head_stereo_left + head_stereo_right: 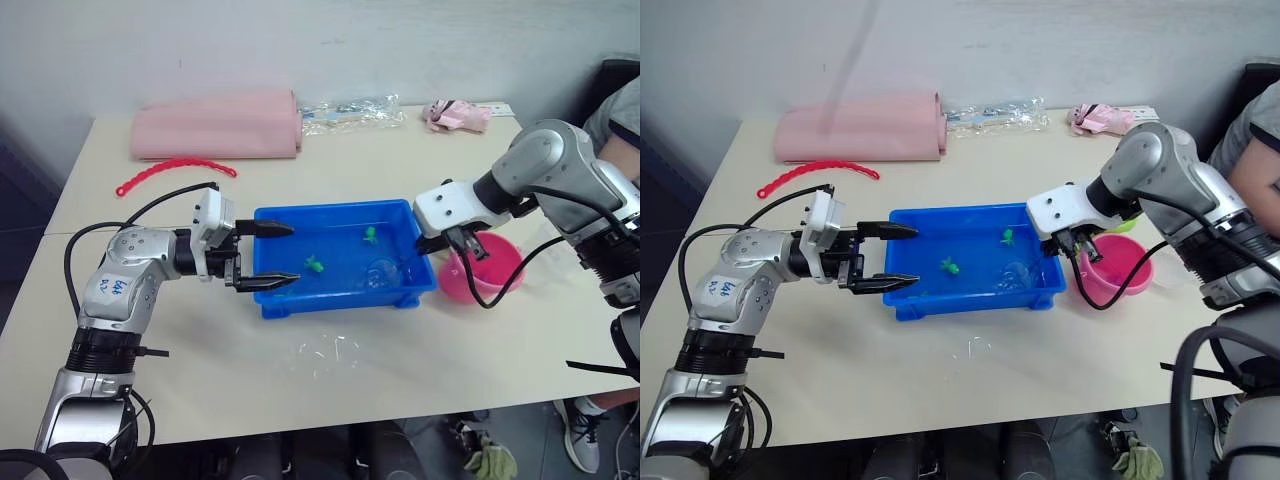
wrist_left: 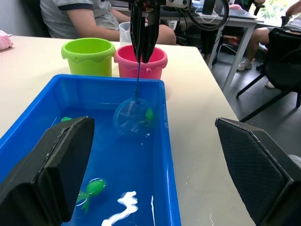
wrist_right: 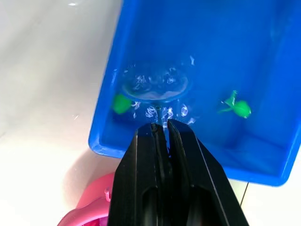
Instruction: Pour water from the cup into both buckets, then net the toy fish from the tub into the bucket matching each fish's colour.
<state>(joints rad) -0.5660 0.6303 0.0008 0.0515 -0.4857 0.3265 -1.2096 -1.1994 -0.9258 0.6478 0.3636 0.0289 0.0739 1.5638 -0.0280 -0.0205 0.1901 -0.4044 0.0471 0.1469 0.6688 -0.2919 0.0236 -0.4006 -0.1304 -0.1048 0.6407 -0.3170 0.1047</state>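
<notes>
The blue tub [image 1: 340, 300] holds water and green toy fish [image 1: 315, 266] [image 1: 370, 235]. My right gripper [image 3: 160, 125] is shut on the net's thin handle above the tub's right end. The net hoop [image 2: 133, 117] dips in the water, with one green fish [image 2: 149, 114] at its rim. The pink bucket [image 1: 485, 270] stands just right of the tub, and the green bucket [image 2: 88, 55] is beside it. Right of them is the clear cup [image 2: 124, 33]. My left gripper [image 1: 272, 256] is open, its fingers spread across the tub's left end.
A folded pink cloth [image 1: 215, 125], a red beaded strip [image 1: 175, 170], a plastic bag [image 1: 355, 112] and a pink toy [image 1: 455, 115] lie along the table's far side. Water is spilled in front of the tub [image 1: 325, 350]. A person [image 1: 620, 100] sits at the right.
</notes>
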